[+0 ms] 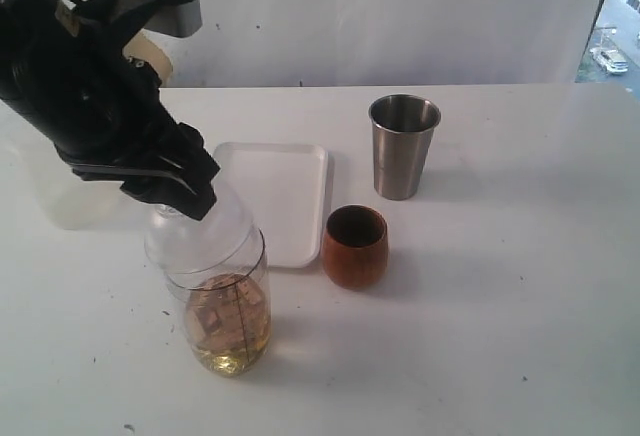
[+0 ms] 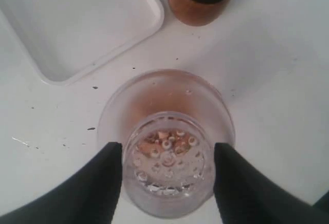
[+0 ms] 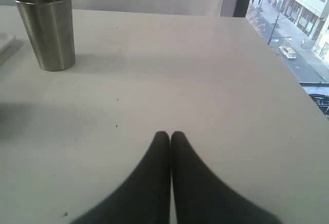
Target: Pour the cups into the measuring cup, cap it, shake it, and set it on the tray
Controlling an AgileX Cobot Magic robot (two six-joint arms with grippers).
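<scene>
The left gripper's [image 2: 168, 157] fingers [image 2: 110, 172] clamp the clear lid [image 1: 200, 236] capping the measuring cup [image 1: 225, 326], which holds yellowish liquid near the table's front edge. The right gripper [image 3: 170, 136] is closed and empty. Pouring and capping look done; shaking and the tray [image 1: 270, 196] remain.

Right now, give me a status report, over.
Left fingers clamped on the domed lid capping the measuring cup, amber liquid inside. Right fingers shut, empty. Tray bare; wooden cup and steel tumbler stand beside it.

Bright diffuse daylight, soft shadows, mild blur
</scene>
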